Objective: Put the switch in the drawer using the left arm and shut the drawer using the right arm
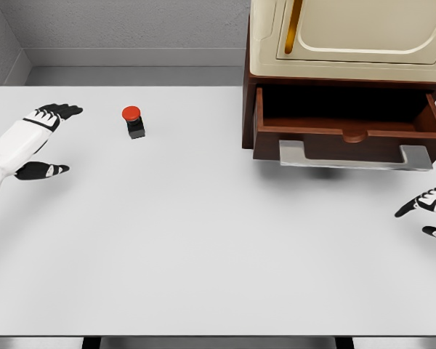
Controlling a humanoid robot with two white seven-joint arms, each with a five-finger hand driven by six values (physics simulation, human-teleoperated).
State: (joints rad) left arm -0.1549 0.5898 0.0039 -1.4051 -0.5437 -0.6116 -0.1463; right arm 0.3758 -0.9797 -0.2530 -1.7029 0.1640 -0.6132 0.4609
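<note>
On the white table (203, 240), toward the back left, sits the switch (134, 122): a small black box body with a red mushroom button on top, upright, nothing touching it. Left hand (40, 138) hovers well to its left, fingers spread and relaxed, thumb apart, holding nothing. Right hand (430, 211) shows only at the right edge, below the drawer front, fingers loosely extended, empty too.

Drawer (349, 109) of the brown cabinet (248, 87) is pulled out, dark inside, looks empty from this angle; grey handle (354, 155) runs along its front. Cream upper door above it is shut.

Handling guess: switch looks small, rigid, light, hard plastic, not fragile. Red cap is rounded and likely slick, and may press in, so poor place to pinch. Better to take the black body from the sides, thumb against opposing fingers, low on the box. Base is narrow and top-heavy-ish, so a sideways nudge could tip or skid it on the smooth table.

Nothing grasped yet; drawer open and waiting.
</note>
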